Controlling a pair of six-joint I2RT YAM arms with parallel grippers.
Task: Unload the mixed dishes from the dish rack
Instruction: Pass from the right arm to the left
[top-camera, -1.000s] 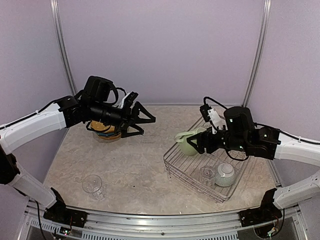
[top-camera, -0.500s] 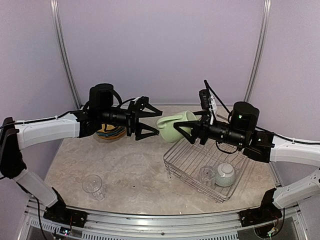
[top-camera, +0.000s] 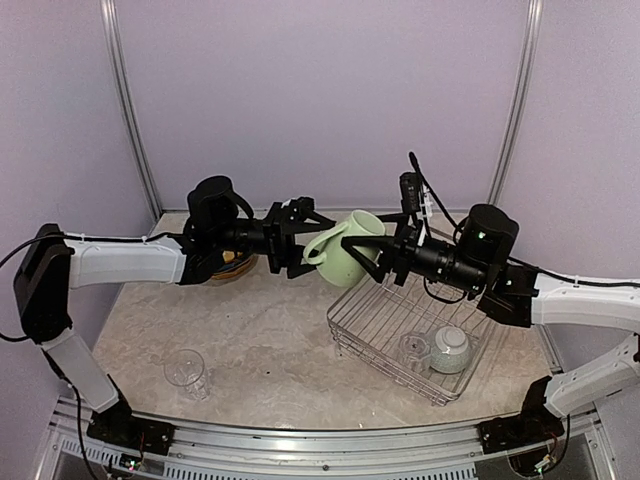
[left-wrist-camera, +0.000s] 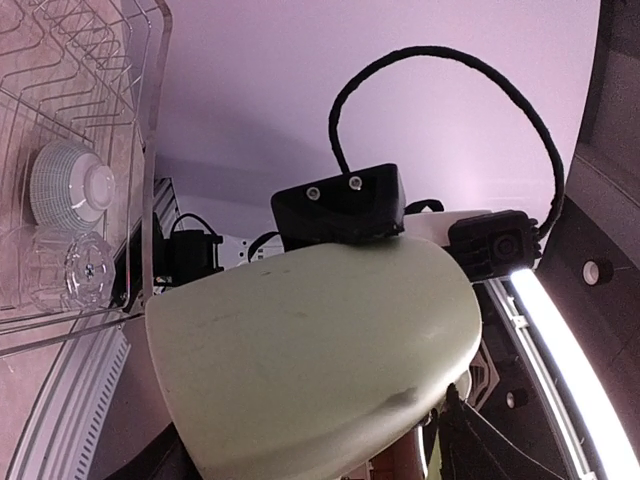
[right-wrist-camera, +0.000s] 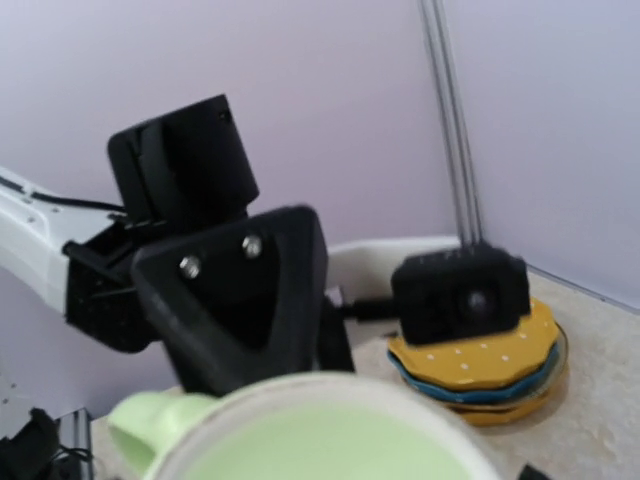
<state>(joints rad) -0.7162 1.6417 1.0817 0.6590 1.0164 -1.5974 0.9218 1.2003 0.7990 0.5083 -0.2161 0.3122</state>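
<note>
My right gripper (top-camera: 385, 258) is shut on the pale green mug (top-camera: 347, 252) and holds it in the air, left of the dish rack (top-camera: 372, 335). My left gripper (top-camera: 316, 243) is open, with its jaws above and below the mug's handle side. The mug fills the bottom of the left wrist view (left-wrist-camera: 310, 350) and of the right wrist view (right-wrist-camera: 320, 440). A clear glass (top-camera: 414, 348) and the small white-and-blue bowl (top-camera: 450, 345) sit in the rack. The stacked yellow dotted and blue plates (right-wrist-camera: 480, 365) lie on the table at the back left.
A second clear glass (top-camera: 187, 370) lies on the table at the front left. The rack (left-wrist-camera: 150, 120), bowl (left-wrist-camera: 72, 190) and glass (left-wrist-camera: 75, 275) also show in the left wrist view. Purple walls close in the back and sides.
My right gripper lifted the mug out of the rack and carried it up and left. My left gripper swung right from the plates to meet it.
</note>
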